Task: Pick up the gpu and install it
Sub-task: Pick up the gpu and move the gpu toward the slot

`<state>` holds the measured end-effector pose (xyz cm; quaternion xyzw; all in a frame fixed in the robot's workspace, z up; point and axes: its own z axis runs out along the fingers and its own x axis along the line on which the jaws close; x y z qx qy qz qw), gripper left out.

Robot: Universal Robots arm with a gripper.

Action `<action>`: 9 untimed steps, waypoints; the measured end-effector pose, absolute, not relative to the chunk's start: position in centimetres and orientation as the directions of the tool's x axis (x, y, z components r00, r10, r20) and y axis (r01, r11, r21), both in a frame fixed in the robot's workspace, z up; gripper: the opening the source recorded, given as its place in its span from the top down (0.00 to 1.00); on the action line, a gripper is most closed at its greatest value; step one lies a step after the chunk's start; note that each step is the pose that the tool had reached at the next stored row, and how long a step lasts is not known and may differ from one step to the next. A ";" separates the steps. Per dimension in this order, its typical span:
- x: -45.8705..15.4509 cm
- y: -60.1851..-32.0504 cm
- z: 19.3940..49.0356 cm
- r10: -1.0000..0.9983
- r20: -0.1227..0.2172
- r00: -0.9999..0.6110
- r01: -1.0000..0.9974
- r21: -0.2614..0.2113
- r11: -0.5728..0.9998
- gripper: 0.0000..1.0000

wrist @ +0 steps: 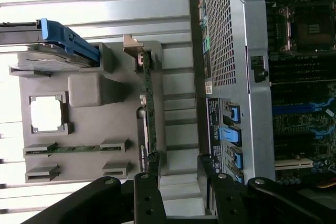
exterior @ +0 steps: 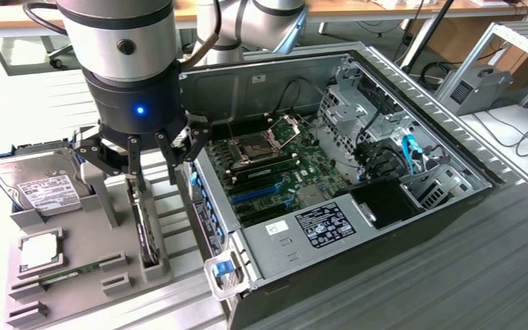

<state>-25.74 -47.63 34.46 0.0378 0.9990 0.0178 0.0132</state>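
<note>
The gpu (exterior: 145, 230) stands on its long edge in a slot of the grey holder tray (exterior: 80, 292), between the hard drive and the open computer case. In the wrist view the gpu (wrist: 147, 114) appears as a thin green card with its silver bracket at the far end. My gripper (exterior: 154, 172) hangs just above the card's near end, apart from it. Its black fingers (wrist: 149, 187) stand open with nothing between them. The card lines up closer to one finger than to the middle of the gap.
The open computer case (exterior: 447, 199) lies beside the tray, its motherboard (exterior: 273, 179) with blue slots exposed. On the tray are a silver hard drive (exterior: 39, 185) in a blue frame, a processor (exterior: 39, 251) and a narrow memory strip (exterior: 67, 275).
</note>
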 end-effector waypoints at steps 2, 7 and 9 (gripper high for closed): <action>-25.7 -47.6 34.4 0.076 -0.025 -0.997 0.075 0.037 0.997 0.58; -25.7 -47.6 34.3 0.076 -0.025 -0.997 0.075 0.037 0.997 0.58; -25.7 -47.6 34.2 0.076 -0.025 -0.997 0.075 0.037 0.997 0.58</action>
